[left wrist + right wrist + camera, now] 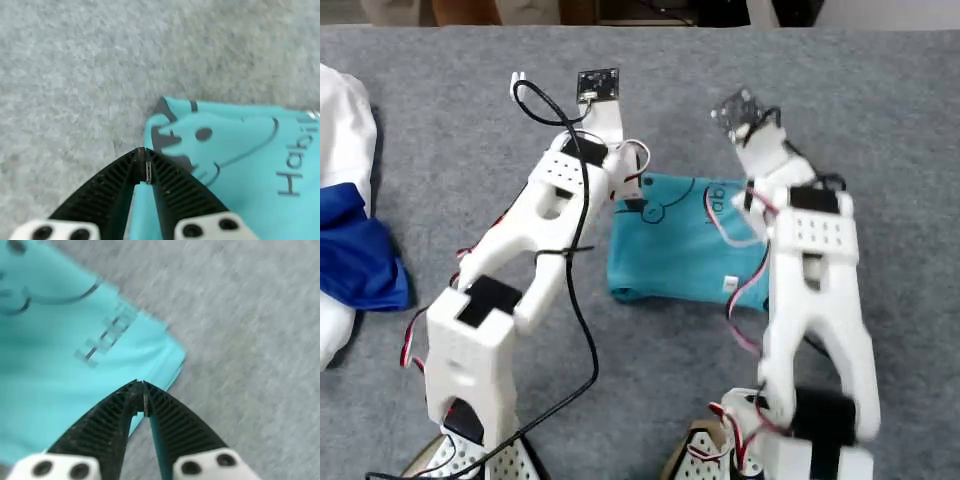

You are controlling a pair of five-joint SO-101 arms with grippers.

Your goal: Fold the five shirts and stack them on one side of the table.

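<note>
Teal shirt [670, 255] lies folded on the table [880, 100]; left gripper [145, 167] and right gripper [144, 402] sit at its corners, both pressed together.

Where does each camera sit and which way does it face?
High view: fixed above, looking down on the table; left arm and right arm flank the teal shirt.
Left wrist view: on the left arm, past the shut left gripper at a shirt corner.
Right wrist view: right arm, past the shut right gripper at another corner.
All share the shirt.
</note>
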